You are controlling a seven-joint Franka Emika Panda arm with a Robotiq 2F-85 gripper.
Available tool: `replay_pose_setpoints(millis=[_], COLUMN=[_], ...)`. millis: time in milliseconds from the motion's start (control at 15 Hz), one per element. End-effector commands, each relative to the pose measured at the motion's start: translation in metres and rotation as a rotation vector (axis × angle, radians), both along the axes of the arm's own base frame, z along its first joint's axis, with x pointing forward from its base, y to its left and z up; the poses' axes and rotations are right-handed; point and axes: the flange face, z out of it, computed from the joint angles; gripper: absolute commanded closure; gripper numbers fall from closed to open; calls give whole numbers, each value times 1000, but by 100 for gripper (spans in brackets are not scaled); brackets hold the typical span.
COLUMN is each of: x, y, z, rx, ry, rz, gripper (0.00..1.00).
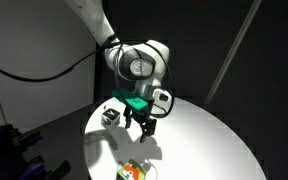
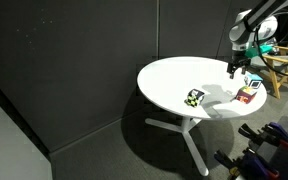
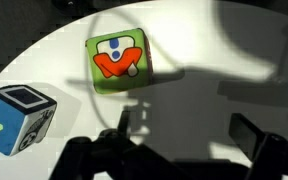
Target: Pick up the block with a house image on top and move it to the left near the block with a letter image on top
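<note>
The block with a house image on top (image 3: 118, 62) shows a green top with an orange, white and blue picture in the wrist view. It lies near the table's front edge in an exterior view (image 1: 132, 171) and shows orange-red sides in an exterior view (image 2: 246, 96). The block with a letter image on top (image 1: 111, 116) has a whitish top and blue and white sides; it also shows in the wrist view (image 3: 19, 115) and in an exterior view (image 2: 195, 97). My gripper (image 1: 144, 131) hangs open and empty above the table, touching none of the three blocks.
The round white table (image 1: 214, 140) stands on a pedestal before dark curtains (image 2: 174, 80). The arm casts a dark shadow over the tabletop (image 3: 214, 60). Wooden furniture stands behind the table (image 2: 284, 65).
</note>
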Motion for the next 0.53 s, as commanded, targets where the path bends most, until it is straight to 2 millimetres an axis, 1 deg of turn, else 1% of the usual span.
replay_pose_setpoints(millis=[0,200,467], x=[-3,-6,-13], y=[-10,-16,-29], z=[-17,-32,-43], rx=[-4,-17,-29], ry=[-8,0,7], rz=[19,11,-13], gripper=[0,0,0])
